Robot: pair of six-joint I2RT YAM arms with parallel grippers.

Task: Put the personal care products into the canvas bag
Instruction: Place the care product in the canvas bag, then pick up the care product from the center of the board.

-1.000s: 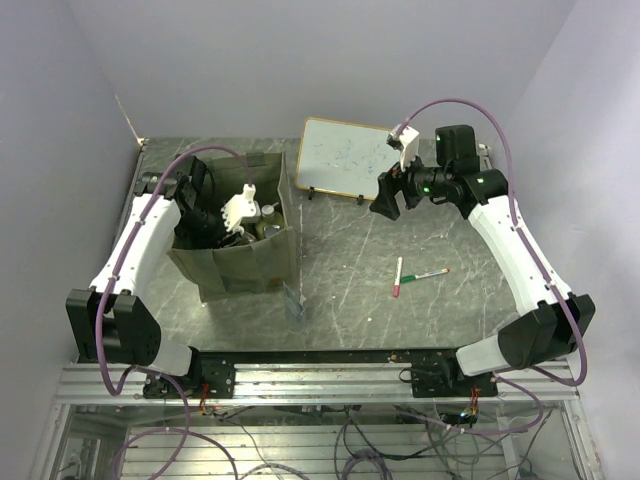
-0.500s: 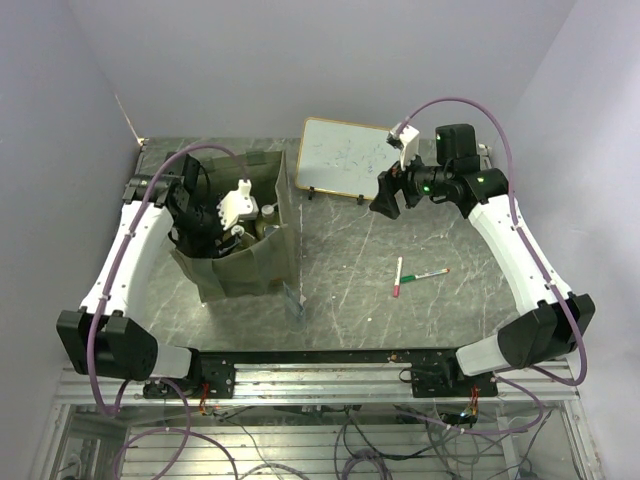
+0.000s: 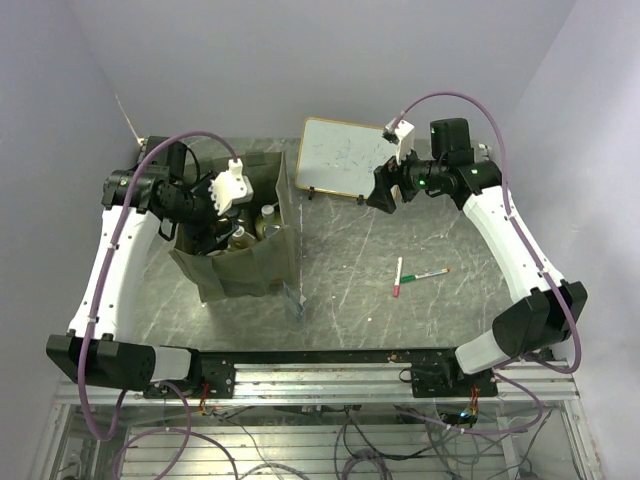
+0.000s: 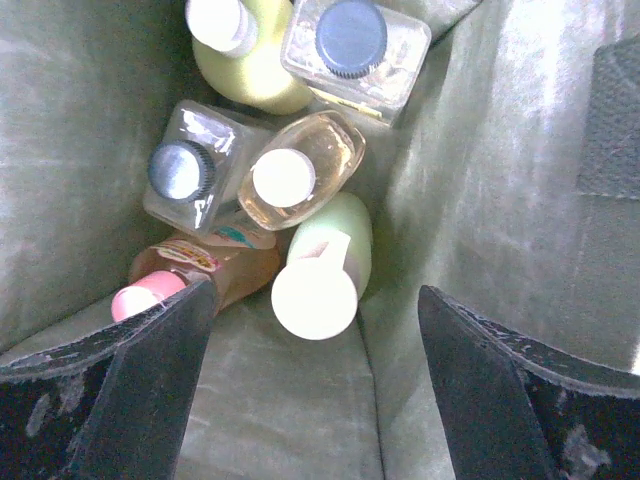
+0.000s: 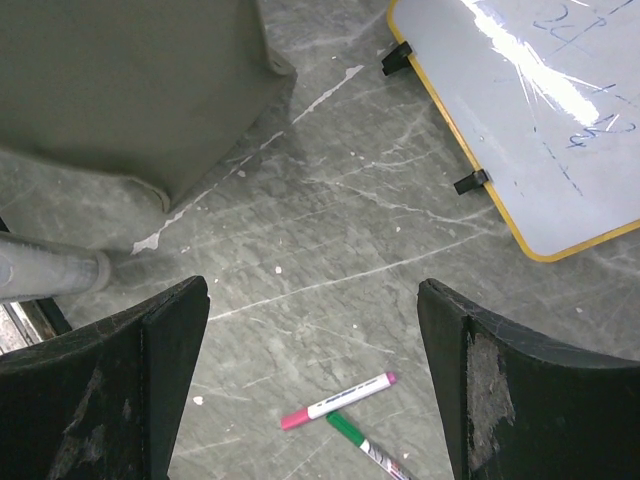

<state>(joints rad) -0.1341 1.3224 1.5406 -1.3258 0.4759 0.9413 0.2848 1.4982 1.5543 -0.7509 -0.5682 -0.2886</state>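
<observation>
The olive canvas bag (image 3: 250, 265) stands open at the table's left. Several personal care products lie on its floor (image 4: 300, 420): a yellow-green bottle (image 4: 255, 60), two clear dark-capped bottles (image 4: 355, 45) (image 4: 190, 175), a clear amber one (image 4: 300, 175), a green one (image 4: 325, 270) and an orange one with a pink cap (image 4: 175, 285). My left gripper (image 4: 313, 335) hangs open over the bag's mouth (image 3: 212, 222), holding nothing, just above the green bottle. My right gripper (image 5: 312, 290) is open and empty, high over the table (image 3: 378, 195), right of the bag (image 5: 130, 90).
A wood-framed whiteboard (image 3: 345, 157) leans at the back centre (image 5: 540, 120). A red marker (image 3: 398, 277) and a green marker (image 3: 430, 272) lie crossed right of centre, below my right gripper (image 5: 335, 400). A small grey piece (image 3: 292, 300) lies by the bag's near right corner.
My left gripper has opened wider and pulled up and back out of the bag, the arm swinging left. The right arm has shifted slightly toward the back.
</observation>
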